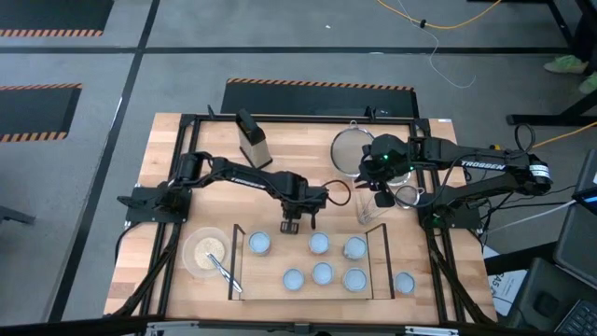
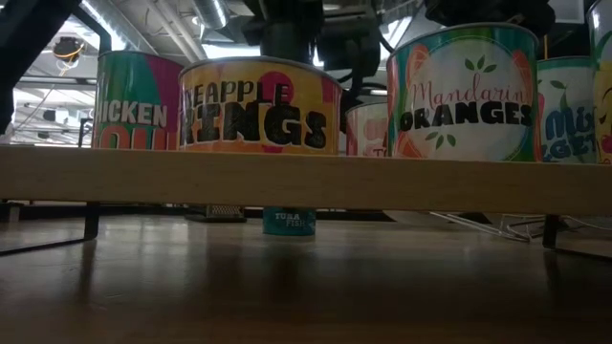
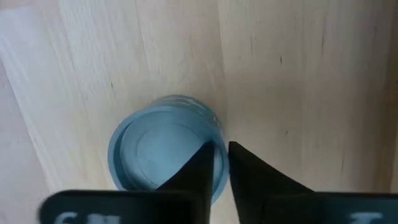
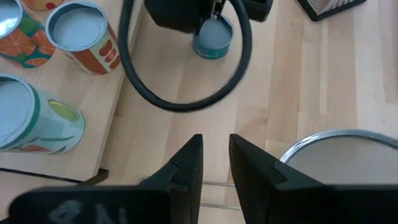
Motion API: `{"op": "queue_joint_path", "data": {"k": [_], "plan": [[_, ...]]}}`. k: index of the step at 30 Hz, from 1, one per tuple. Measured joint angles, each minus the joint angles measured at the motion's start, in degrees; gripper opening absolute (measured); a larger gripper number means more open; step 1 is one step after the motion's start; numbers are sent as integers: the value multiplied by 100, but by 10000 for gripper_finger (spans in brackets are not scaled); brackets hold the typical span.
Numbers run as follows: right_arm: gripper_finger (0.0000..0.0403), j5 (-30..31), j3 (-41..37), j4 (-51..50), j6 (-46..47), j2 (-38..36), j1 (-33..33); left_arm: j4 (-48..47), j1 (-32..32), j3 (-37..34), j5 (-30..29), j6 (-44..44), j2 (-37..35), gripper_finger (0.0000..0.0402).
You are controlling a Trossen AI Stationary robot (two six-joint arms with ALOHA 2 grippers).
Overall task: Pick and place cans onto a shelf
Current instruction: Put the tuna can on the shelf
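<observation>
High view: six cans (image 1: 323,273) on shelf (image 1: 376,280), utensil (image 1: 224,274) in bowl (image 1: 192,248)

In the low view, the shelf (image 2: 287,182) board hides the bottoms of the cans standing on it, and the "Chicken" can (image 2: 139,100) and "Pineapple Rings" can (image 2: 258,105) labels are cut short. Behind them, a pinkish can (image 2: 368,129) shows only a sliver. The small tuna can (image 2: 289,222) beneath is mostly visible. In the left wrist view, the left gripper (image 3: 221,165) fingers overlap that can's rim.
</observation>
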Motion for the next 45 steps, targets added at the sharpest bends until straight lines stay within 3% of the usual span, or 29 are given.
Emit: {"op": "queue_joint_path", "data": {"k": [4, 13, 24, 35, 45], "plan": [[83, 1, 0, -327, 144, -37, 1, 0, -53, 0, -7, -25, 0, 7], [83, 2, -29, -863, 938, -1142, 1, 168, -117, 0, -10, 198, 0, 4], [83, 4, -1775, 849, 1093, -2881, 1, 191, -117, 64, -30, 605, -145, 2], [83, 1, -1993, 1005, 1103, -3026, 1, -589, -197, 1240, -554, 504, -416, 1], [83, -2, -1993, 981, 1438, -3025, 1, -1672, -1035, 2825, -936, -733, -439, 0]]}}
